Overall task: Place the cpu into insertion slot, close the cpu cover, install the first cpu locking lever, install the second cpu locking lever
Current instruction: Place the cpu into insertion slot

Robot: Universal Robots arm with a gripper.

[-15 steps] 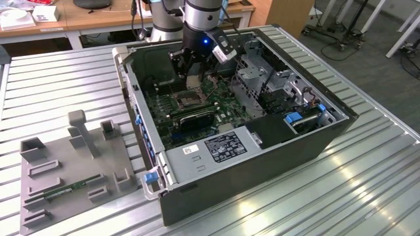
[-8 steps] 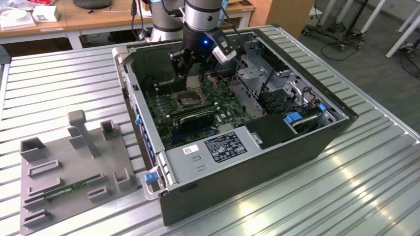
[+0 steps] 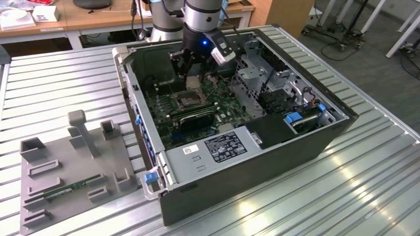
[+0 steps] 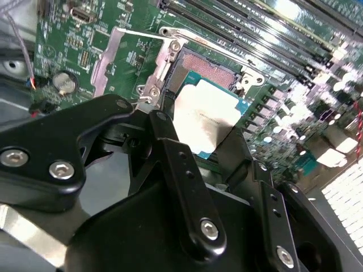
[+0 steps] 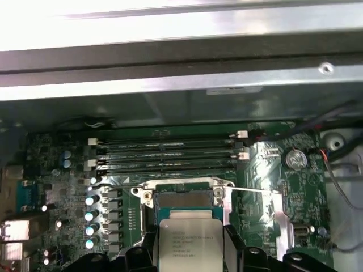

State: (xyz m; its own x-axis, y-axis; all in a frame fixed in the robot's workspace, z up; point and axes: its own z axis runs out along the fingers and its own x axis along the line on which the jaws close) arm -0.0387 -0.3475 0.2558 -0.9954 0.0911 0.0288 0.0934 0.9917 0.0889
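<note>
Above the square, silver-rimmed insertion slot (image 5: 184, 199): small flat tan-silver cpu (image 5: 190, 233), held partly over it, not yet seated.
Black gripper (image 5: 191, 245): clamped on two opposite cpu edges.
Thin silver cpu cover (image 5: 271, 211): swung open beside the slot, clear of it.
Care called for, by judgement: chip kept level, squared to the slot's rim, lowered straight, never pressed.

A ribbed metal table (image 3: 367, 196) (glinting with reflected light) stands before wooden desks (image 3: 98, 19) on grey floor (image 3: 357, 56).
</note>
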